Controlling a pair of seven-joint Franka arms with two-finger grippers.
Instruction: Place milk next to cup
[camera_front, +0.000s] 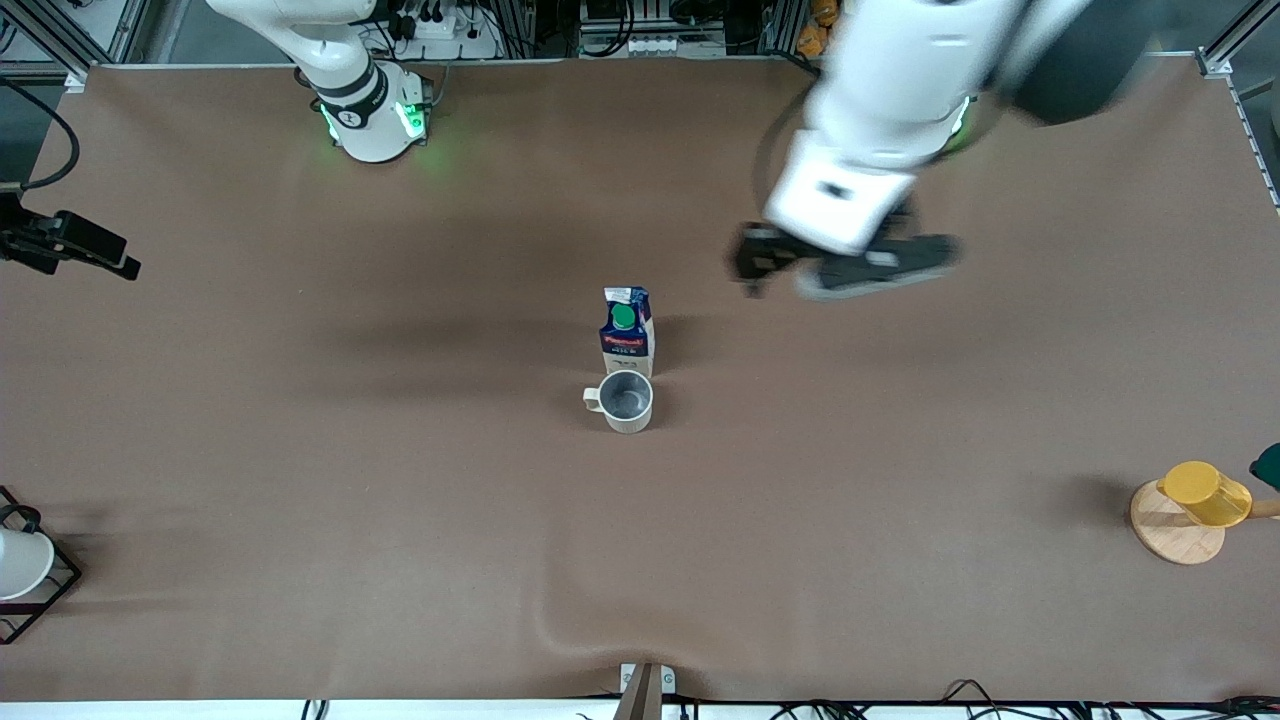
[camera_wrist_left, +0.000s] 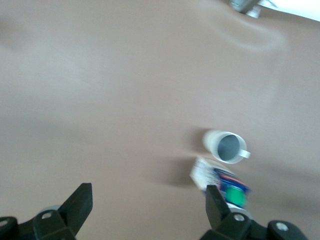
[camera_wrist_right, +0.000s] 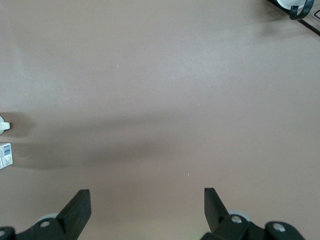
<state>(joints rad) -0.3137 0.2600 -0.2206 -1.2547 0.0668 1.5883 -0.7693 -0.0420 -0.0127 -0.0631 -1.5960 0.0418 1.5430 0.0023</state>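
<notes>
Mid-tabletop (camera_front: 300, 480), you see the milk (camera_front: 628, 331) upright, touching the cup (camera_front: 627, 401) nearer the camera, your left gripper (camera_front: 790, 268) aloft nearby with fingers wide, your right gripper (camera_wrist_right: 145, 212) waiting wide.

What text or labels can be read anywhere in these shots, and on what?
None can be read.
milk: a red label mark with small print under it, too blurred to read.
Same carton in the right wrist view: a white panel with fine print, too small to read.
cup: no markings.
</notes>
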